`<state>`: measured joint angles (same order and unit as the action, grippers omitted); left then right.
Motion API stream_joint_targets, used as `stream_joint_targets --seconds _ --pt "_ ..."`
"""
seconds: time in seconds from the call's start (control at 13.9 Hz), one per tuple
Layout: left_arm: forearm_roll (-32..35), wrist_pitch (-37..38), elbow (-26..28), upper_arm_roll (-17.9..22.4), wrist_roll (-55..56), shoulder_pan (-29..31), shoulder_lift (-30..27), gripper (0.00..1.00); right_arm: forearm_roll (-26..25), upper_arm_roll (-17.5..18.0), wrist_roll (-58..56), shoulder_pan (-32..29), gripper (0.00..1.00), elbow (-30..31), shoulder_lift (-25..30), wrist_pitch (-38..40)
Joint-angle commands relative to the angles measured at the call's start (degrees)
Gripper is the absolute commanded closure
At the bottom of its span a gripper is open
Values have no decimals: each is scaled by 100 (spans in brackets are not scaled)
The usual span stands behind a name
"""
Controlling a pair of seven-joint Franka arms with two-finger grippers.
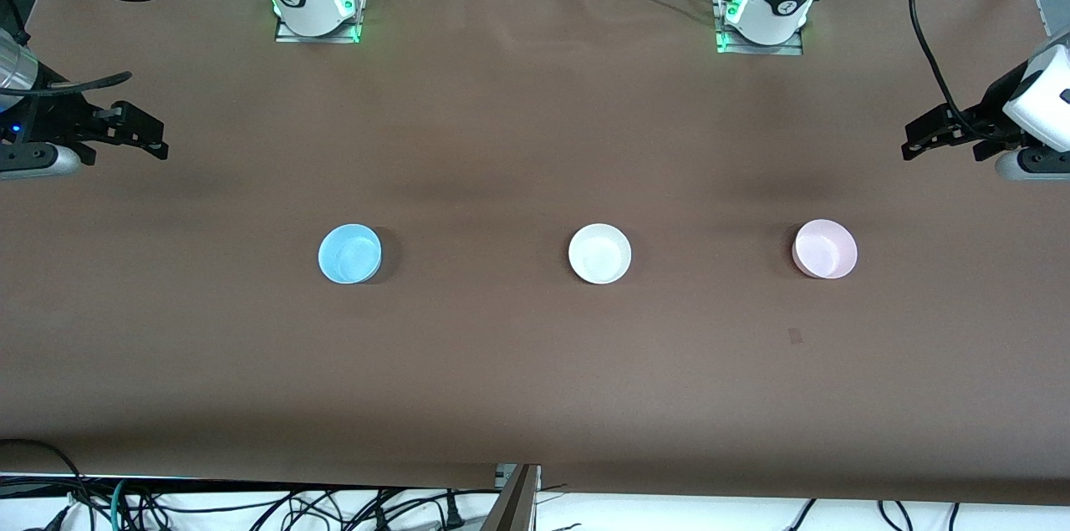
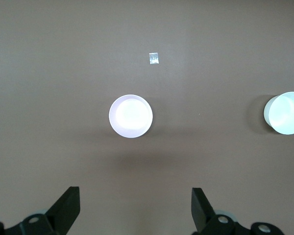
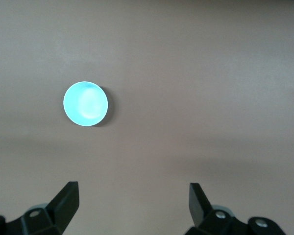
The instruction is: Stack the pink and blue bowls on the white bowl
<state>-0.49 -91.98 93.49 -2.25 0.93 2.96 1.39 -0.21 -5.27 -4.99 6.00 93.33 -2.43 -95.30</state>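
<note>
Three little bowls sit in a row on the brown desk point(image 1: 535, 364). They are well apart and none touches another. The white bowl point(image 1: 599, 253) is in the middle. The blue bowl point(image 1: 349, 253) is toward the right arm's end of the desk. The pink bowl point(image 1: 824, 248) is toward the left arm's end. All three stand upright with nothing in them. Nothing is stacked yet.

A tiny pale patch point(image 1: 795, 336) lies flat on the desk, near the pink bowl and nearer to the front camera than it.

The left gripper point(image 1: 915, 148) hangs in the air over the left arm's end of the desk, away from the bowls. Its jaws are wide and hold nothing. In the left wrist view the pink bowl point(image 2: 131, 116) shows between the two dark fingers point(image 2: 67, 208), with the white bowl point(image 2: 285, 113) at the edge and the patch point(image 2: 154, 58) close by.

The right gripper point(image 1: 150, 138) hangs over the right arm's end of the desk, also away from the bowls. Its jaws are wide too and hold nothing. The right wrist view shows the blue bowl point(image 3: 85, 103) on the bare desk, past its fingers point(image 3: 66, 203).

Black cables point(image 1: 251, 506) lie along the desk's near edge.
</note>
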Motion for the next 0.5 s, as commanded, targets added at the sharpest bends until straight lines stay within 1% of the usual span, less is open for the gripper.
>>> stream_joint_targets --seconds 0.0,0.43 --pt "-22 101 -111 23 -128 11 37 0 74 17 -55 -20 1 -105 -29 90" --pt "-22 101 -120 23 -111 11 37 0 74 17 -64 -20 1 -96 -29 99"
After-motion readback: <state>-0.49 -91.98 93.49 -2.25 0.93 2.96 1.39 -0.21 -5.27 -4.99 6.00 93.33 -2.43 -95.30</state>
